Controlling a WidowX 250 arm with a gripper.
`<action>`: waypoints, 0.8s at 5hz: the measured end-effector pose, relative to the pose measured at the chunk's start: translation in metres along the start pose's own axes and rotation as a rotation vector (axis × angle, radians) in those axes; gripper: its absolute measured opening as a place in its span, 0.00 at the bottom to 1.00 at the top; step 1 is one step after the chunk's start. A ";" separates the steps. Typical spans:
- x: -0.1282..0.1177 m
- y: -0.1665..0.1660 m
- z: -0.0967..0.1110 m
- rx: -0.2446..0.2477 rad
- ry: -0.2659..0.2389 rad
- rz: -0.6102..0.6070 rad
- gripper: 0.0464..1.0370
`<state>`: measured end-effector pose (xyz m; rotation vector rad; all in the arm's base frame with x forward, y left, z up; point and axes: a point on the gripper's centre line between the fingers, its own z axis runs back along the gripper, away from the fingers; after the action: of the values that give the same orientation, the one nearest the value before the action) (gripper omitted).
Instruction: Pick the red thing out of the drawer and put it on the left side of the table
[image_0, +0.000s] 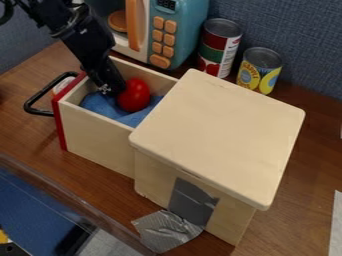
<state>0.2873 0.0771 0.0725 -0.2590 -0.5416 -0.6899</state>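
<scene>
My black gripper (112, 89) hangs down from the upper left into the pulled-out wooden drawer (97, 132). Its tip is right at the left side of the round red thing (135, 96); whether it holds it cannot be told. The red thing sits over a blue cloth (101, 105) inside the drawer, near the drawer's middle. The wooden table (27, 131) extends to the left of the drawer's red front.
The wooden box (220, 135) with its flat lid stands right of the drawer. A black handle (41, 95) juts from the drawer front. Behind are a toy microwave (180, 35) and two cans (219, 47), (260, 70). Grey tape (167, 231) lies at the box's base.
</scene>
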 end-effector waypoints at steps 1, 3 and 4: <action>0.001 0.000 -0.001 0.006 -0.012 0.014 0.00; 0.027 -0.004 0.039 0.042 -0.148 0.034 0.00; 0.047 0.001 0.079 0.112 -0.250 0.050 0.00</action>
<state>0.2880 0.0846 0.1648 -0.2545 -0.8076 -0.5792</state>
